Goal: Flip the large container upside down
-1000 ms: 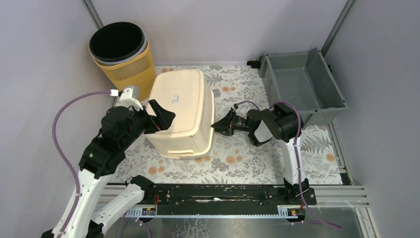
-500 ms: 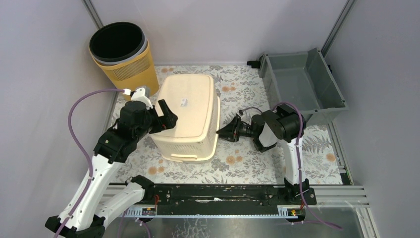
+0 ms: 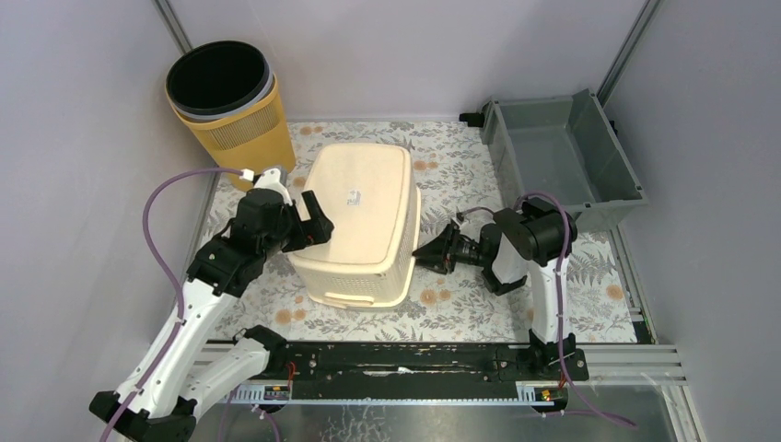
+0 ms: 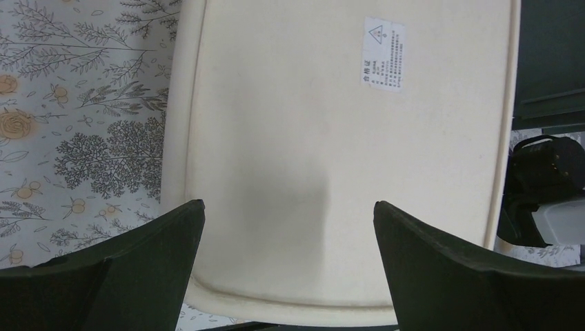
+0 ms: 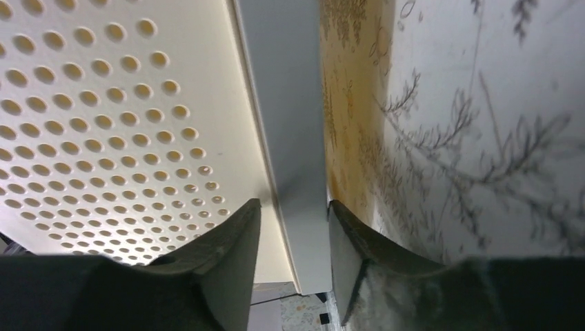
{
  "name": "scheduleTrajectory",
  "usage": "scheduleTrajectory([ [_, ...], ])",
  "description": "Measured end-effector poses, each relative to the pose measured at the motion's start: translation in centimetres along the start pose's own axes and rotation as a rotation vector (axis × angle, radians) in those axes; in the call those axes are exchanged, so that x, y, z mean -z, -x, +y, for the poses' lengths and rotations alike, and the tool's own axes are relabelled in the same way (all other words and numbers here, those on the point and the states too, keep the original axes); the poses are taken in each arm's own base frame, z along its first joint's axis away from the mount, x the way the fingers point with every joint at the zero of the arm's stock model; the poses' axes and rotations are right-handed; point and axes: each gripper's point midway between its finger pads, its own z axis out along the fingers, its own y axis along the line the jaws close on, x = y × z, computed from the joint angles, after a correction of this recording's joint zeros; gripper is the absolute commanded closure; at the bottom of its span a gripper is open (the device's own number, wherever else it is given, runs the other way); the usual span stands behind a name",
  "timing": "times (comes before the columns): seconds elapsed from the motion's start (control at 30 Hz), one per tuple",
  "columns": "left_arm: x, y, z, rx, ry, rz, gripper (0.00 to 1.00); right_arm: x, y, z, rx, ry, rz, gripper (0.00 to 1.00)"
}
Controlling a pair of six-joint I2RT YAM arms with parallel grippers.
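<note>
The large container [image 3: 364, 216] is a cream perforated basket. It lies bottom up on the floral mat, its flat base with a white label facing up. My left gripper [image 3: 313, 226] is open and hovers at the base's left edge, holding nothing. In the left wrist view the base [image 4: 331, 138] fills the frame between the spread fingers of that gripper [image 4: 290, 207]. My right gripper [image 3: 425, 255] is low at the container's right side, opening around its rim. In the right wrist view that gripper [image 5: 293, 214] has the rim [image 5: 286, 138] between its fingers, beside the perforated wall [image 5: 103, 103].
A yellow bin with a black liner [image 3: 221, 92] stands at the back left, close to the container. A grey tub [image 3: 562, 157] sits at the back right. The floral mat [image 3: 442, 308] covers the table. A black rail [image 3: 396, 359] runs along the front edge.
The container has tipped from leaning to flat, bottom up, and shifted right. My right gripper has sunk and drawn back right with the rim. My left gripper followed over the base.
</note>
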Motion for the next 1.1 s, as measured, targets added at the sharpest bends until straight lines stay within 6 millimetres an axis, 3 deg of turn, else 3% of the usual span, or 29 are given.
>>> scheduleTrajectory([
  [0.4, -1.3, -1.1, 0.0, -0.001, -0.009, 0.027, 0.00, 1.9, -0.3, 1.3, 0.049, -0.090, -0.027, 0.35],
  [0.63, -1.9, -1.1, -0.5, 0.005, -0.040, 0.022, 0.00, 2.8, 1.9, 1.4, 0.210, -0.334, -0.082, 0.33],
  [0.87, -1.6, -1.2, -0.5, 0.005, -0.044, 0.019, 0.00, 5.2, 1.7, 1.9, 0.327, -0.498, -0.083, 0.33],
  [0.93, -1.2, -1.1, -0.5, 0.006, -0.048, 0.014, 0.00, 6.0, 1.6, 2.9, 0.380, -0.524, -0.084, 0.32],
  [1.1, 0.4, -0.8, -0.5, 0.012, -0.065, -0.014, 0.00, 6.7, 1.3, 8.7, 0.579, -0.522, -0.103, 0.32],
])
